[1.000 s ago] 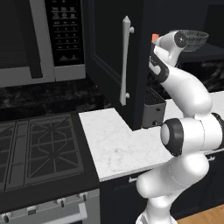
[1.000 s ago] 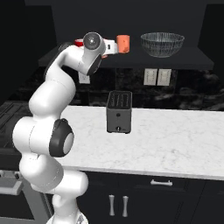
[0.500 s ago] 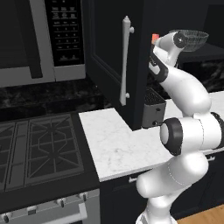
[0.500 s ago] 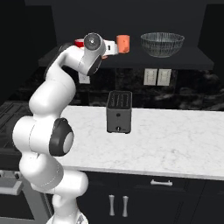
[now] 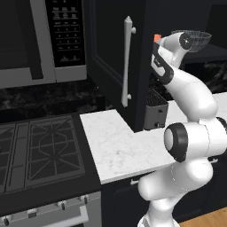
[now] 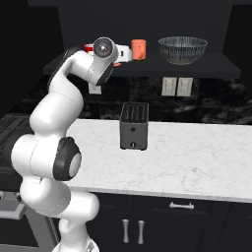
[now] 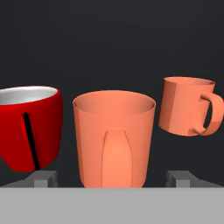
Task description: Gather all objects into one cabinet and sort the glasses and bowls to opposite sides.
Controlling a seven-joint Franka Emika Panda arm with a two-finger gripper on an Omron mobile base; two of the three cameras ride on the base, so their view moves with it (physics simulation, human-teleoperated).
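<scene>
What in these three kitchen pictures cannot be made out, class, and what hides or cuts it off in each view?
- Left base view: the mugs are mostly hidden behind the open cabinet door and the arm; just a sliver of orange shows.
- Right base view: the red mug is largely covered by the wrist.
- Hand view: the very bottom of the middle orange mug cannot be made out; the grey band below hides it.

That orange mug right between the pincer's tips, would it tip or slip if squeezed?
The middle orange mug looks rigid, so it should hold its shape. Its smooth, slightly tapered wall might slip. It stands upright on a fairly wide base, so tipping seems unlikely, though the red mug sits close beside it.
</scene>
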